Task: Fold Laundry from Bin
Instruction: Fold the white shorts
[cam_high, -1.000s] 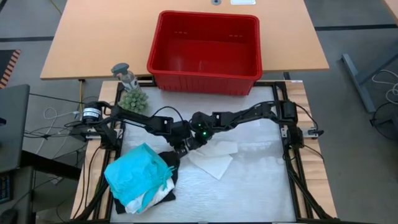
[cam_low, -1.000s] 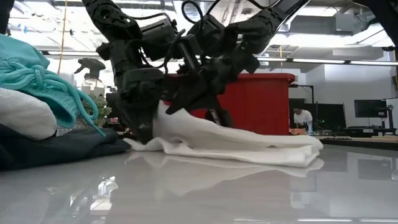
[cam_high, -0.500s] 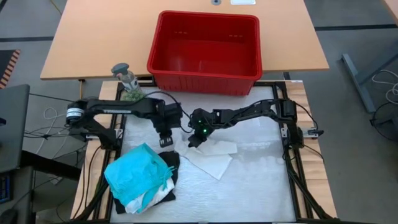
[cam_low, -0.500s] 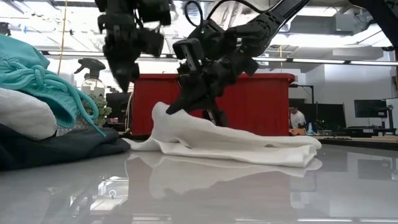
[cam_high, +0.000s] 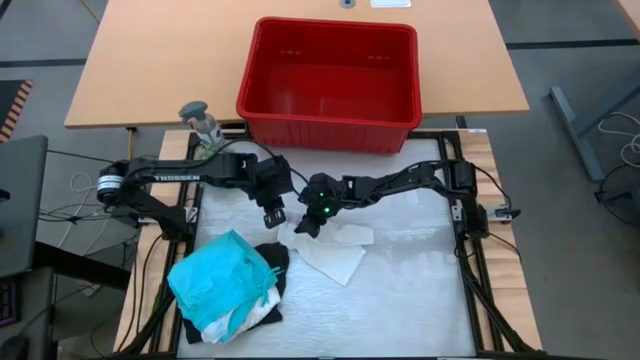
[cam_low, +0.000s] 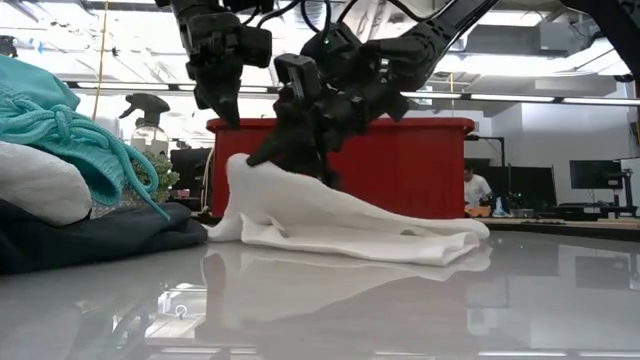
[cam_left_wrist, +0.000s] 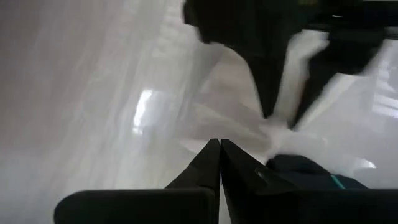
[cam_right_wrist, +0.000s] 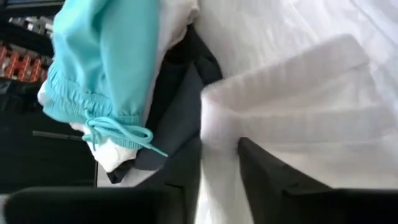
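A white garment (cam_high: 340, 255) (cam_low: 340, 225) (cam_right_wrist: 298, 93) lies folded on the table's middle, with its left corner raised in a peak. My right gripper (cam_high: 305, 228) (cam_low: 262, 155) (cam_right_wrist: 219, 162) is at that peak, its fingers apart with the cloth between them. My left gripper (cam_high: 272, 217) (cam_low: 228, 110) (cam_left_wrist: 219, 146) hangs shut above the table just left of the peak, holding nothing. A pile lies at the near left: a teal garment (cam_high: 215, 275) (cam_right_wrist: 106, 56) on top, white cloth and a black garment (cam_low: 90, 235) under it. The red bin (cam_high: 330, 125) (cam_low: 430, 170) stands at the far edge. My right gripper has the raised left corner of the white garment (cam_right_wrist: 217, 134) between its parted fingers, which come slanting down from the table's right. The corner is a thick fold of several layers and stands up as a peak (cam_low: 238, 170). The rest of the garment lies on the table.
A spray bottle (cam_high: 200, 120) (cam_low: 150, 120) and a small green plant (cam_low: 160, 175) stand at the far left beside the bin. Bare table lies to the right of and in front of the white garment. A person (cam_low: 487, 190) sits far off in the room.
My left gripper has let go of the white garment's left end, risen well clear of it and stayed shut. My right gripper has rolled and drawn the raised corner a little toward the table's left. The garment's right end has slid after it.
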